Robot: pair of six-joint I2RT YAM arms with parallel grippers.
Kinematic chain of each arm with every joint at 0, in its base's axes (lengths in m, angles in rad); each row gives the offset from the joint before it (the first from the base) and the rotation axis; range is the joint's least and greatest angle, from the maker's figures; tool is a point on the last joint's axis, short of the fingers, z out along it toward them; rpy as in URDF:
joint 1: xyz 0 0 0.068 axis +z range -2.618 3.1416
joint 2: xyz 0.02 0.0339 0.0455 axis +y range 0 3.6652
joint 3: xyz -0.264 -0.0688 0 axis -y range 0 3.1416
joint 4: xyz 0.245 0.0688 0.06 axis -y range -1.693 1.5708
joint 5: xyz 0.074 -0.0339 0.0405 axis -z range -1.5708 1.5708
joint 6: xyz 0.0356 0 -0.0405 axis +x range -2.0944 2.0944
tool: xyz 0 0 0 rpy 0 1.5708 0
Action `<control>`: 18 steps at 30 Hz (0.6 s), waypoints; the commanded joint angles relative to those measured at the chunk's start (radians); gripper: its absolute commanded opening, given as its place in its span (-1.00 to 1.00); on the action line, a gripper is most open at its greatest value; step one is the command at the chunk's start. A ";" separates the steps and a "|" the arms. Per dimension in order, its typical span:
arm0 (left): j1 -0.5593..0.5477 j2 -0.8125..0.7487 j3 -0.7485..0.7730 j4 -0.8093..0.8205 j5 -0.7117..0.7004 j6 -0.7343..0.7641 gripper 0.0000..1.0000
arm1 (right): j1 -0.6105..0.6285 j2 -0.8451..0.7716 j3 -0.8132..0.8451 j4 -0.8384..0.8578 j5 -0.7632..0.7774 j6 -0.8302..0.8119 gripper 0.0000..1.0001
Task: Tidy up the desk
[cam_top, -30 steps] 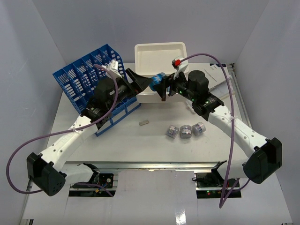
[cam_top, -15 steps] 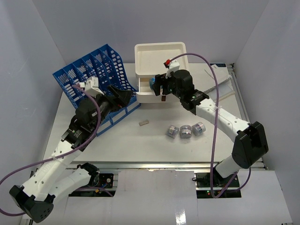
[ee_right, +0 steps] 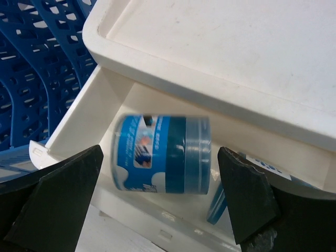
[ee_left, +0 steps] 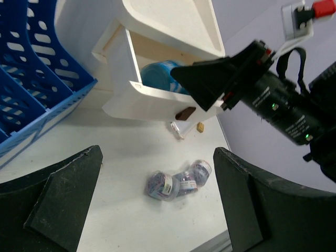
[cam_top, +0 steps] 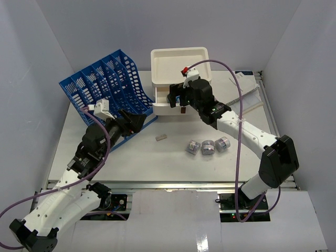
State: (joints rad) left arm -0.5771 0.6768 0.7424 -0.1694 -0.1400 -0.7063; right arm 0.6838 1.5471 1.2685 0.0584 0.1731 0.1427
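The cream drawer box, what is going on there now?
The right gripper hangs open over the pulled-out drawer, with a blue canister between its fingers but apart from them, blurred, apparently dropping in. The left gripper is open and empty. Three small jars lie on the desk.

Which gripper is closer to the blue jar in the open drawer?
Right. The right gripper hangs open just above the blue jar in the drawer; the left gripper sits back beside the blue file rack.
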 commanded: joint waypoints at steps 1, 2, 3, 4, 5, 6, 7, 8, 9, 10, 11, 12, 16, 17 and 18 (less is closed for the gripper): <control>0.002 -0.025 -0.065 0.105 0.135 0.005 0.96 | 0.003 -0.039 0.055 0.073 0.002 -0.029 0.83; 0.002 -0.027 -0.086 0.139 0.167 -0.004 0.96 | 0.003 -0.047 0.059 0.063 -0.014 -0.037 0.81; 0.002 -0.024 -0.104 0.161 0.193 -0.014 0.96 | 0.003 -0.055 0.063 0.052 -0.037 -0.049 0.81; 0.002 -0.012 -0.116 0.162 0.209 -0.025 0.96 | 0.003 -0.064 0.067 0.045 -0.069 -0.073 0.81; 0.002 0.004 -0.119 0.172 0.234 -0.027 0.96 | 0.003 -0.076 0.067 0.041 -0.113 -0.115 0.81; 0.002 0.026 -0.121 0.204 0.251 -0.028 0.96 | 0.002 -0.097 0.065 0.033 -0.184 -0.188 0.81; 0.002 0.039 -0.122 0.220 0.282 -0.028 0.93 | 0.001 -0.118 0.067 -0.002 -0.310 -0.232 0.80; 0.002 0.073 -0.123 0.229 0.305 -0.038 0.89 | -0.013 -0.130 0.075 -0.041 -0.440 -0.351 0.80; 0.002 0.101 -0.123 0.235 0.323 -0.046 0.84 | -0.024 -0.136 0.098 -0.096 -0.561 -0.458 0.80; 0.002 0.128 -0.123 0.249 0.347 -0.053 0.79 | -0.027 -0.140 0.117 -0.150 -0.637 -0.539 0.80; 0.002 0.156 -0.123 0.266 0.374 -0.059 0.72 | -0.027 -0.145 0.132 -0.201 -0.693 -0.616 0.80; 0.001 0.187 -0.124 0.287 0.385 -0.067 0.63 | -0.030 -0.138 0.154 -0.242 -0.677 -0.668 0.81; -0.005 0.295 -0.124 0.363 0.426 -0.079 0.30 | -0.058 -0.121 0.199 -0.330 -0.642 -0.820 0.89; -0.007 0.321 -0.122 0.397 0.438 -0.074 0.25 | -0.076 -0.118 0.200 -0.335 -0.657 -0.853 0.94; -0.008 0.357 -0.117 0.440 0.450 -0.062 0.24 | -0.095 -0.110 0.203 -0.342 -0.701 -0.912 0.98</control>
State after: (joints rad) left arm -0.5785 0.9513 0.6189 0.1162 0.2227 -0.7705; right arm 0.6496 1.4300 1.4301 -0.1761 -0.4058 -0.4966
